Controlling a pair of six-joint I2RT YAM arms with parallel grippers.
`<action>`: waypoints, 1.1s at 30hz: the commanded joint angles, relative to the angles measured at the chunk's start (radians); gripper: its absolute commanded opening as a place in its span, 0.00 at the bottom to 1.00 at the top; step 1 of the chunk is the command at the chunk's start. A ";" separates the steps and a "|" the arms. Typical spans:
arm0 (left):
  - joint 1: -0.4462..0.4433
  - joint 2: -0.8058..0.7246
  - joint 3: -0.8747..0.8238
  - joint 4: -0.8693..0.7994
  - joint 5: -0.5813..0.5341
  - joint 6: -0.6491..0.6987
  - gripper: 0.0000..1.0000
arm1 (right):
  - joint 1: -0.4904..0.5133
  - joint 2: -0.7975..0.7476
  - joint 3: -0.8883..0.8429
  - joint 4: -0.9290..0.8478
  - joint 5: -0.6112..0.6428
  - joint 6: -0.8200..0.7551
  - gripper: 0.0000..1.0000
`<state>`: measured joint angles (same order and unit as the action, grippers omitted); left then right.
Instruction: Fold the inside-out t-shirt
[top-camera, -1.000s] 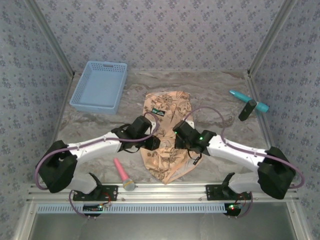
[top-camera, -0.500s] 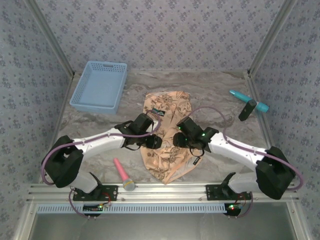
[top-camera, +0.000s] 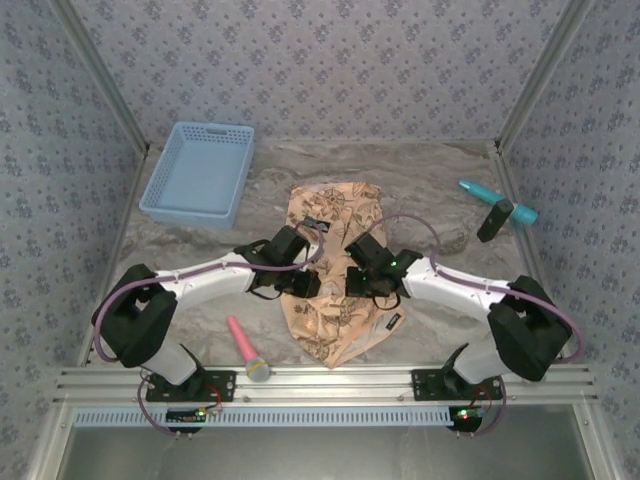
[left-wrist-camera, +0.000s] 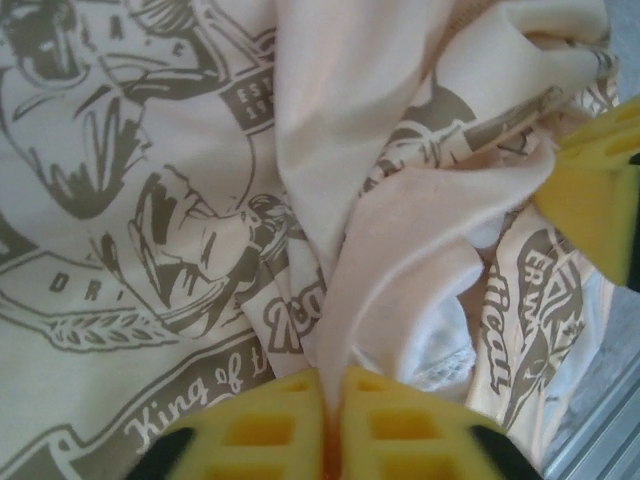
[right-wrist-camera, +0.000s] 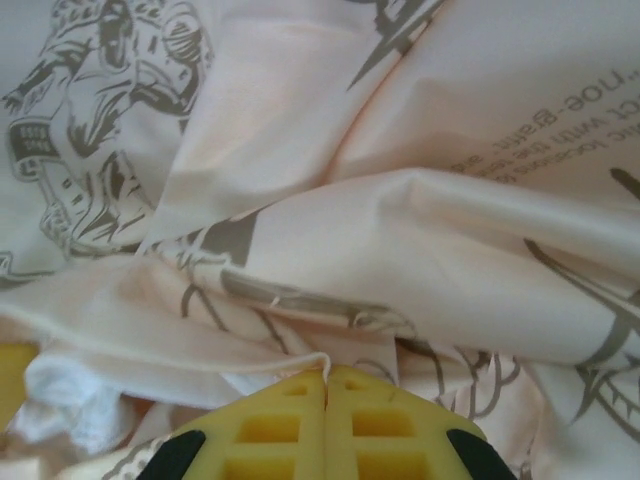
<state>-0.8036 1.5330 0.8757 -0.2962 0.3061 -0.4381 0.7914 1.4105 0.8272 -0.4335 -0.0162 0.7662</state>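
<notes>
R arm (top-camera: 440, 285) swung inward, t-shirt (top-camera: 335, 305) long near-far

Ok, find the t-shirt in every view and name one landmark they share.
Top external: the t-shirt lies at the centre of the table.
Left wrist: crumpled above the left end effector, which pinches a fold.
Right wrist: crumpled above the right end effector, also shut on cloth.
Shared landmark: the fold running between the two end effectors.
</notes>
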 joint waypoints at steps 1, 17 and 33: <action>0.015 -0.025 0.015 -0.039 0.037 0.019 0.00 | 0.028 -0.093 0.011 -0.031 0.031 -0.020 0.00; 0.015 -0.205 0.243 -0.161 -0.275 0.245 0.00 | 0.064 -0.454 -0.279 0.385 0.099 -0.401 0.08; -0.175 -0.194 -0.012 -0.035 -0.347 -0.021 0.00 | 0.082 -0.350 -0.212 0.153 -0.011 -0.147 0.51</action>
<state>-0.9779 1.3800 0.8200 -0.3328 0.0090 -0.4118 0.8913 1.0119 0.5453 -0.2283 0.0433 0.5961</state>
